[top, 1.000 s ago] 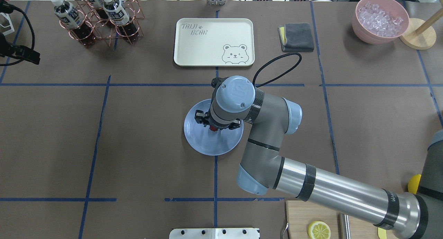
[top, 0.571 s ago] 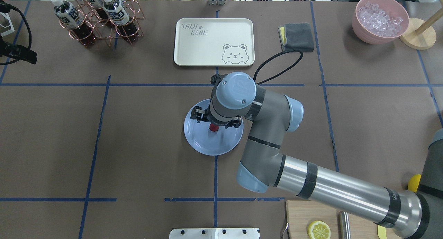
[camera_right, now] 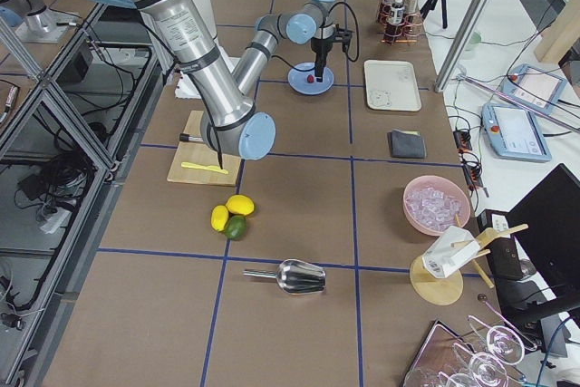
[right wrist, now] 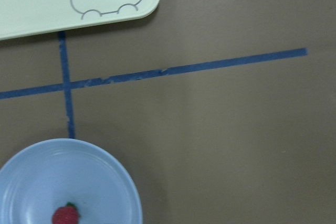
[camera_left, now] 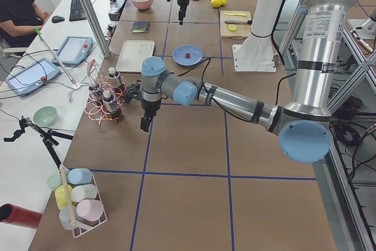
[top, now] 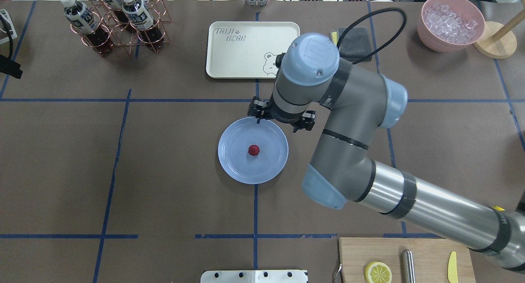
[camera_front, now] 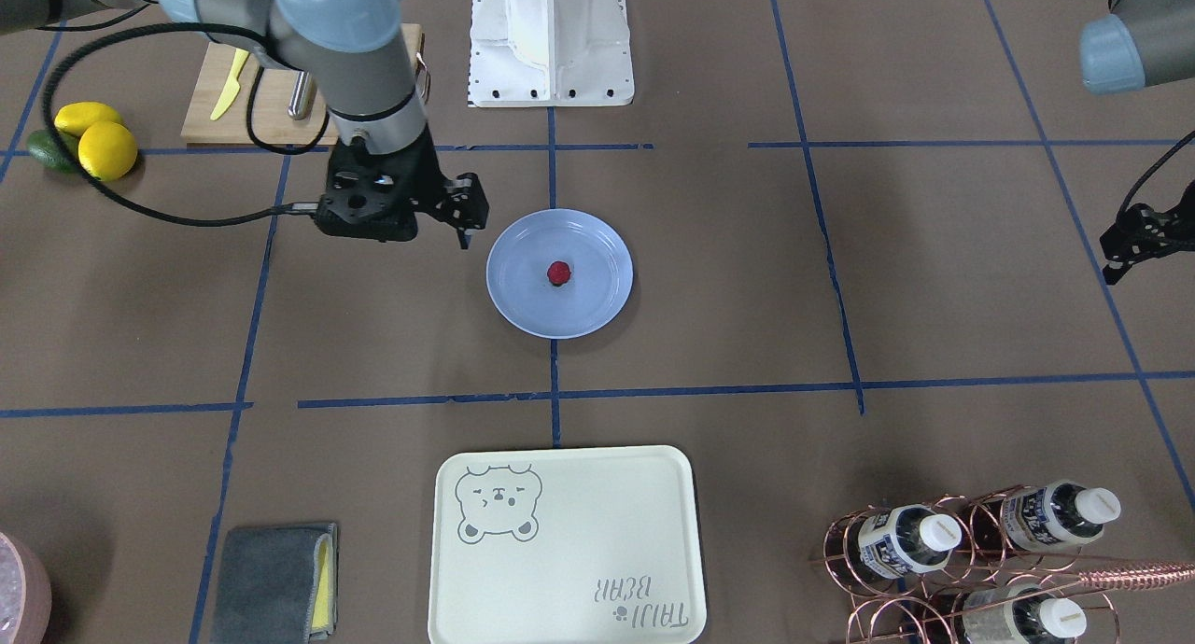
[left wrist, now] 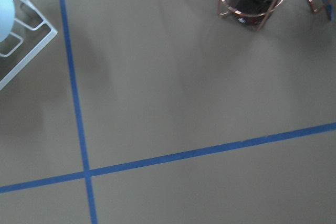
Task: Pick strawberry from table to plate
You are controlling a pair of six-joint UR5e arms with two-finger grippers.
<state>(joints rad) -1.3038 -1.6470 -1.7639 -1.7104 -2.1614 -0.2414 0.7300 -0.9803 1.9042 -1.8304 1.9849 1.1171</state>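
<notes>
Though spread and empty, right gripper (top: 280, 119) beside plate (top: 233, 164) rim, strawberry (top: 254, 150) apart, mid-plate.

The cream tray (top: 238, 57) bears the words "TAIJI BEAR"; the bottle labels (top: 82, 15) are illegible.

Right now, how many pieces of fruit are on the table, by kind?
Small red strawberry on the round light-blue plate: 1
Whole yellow lemons: 2
Dark green fruit beside them: 1
Cut lemon half on the wooden board: 1
Total: 5
</notes>
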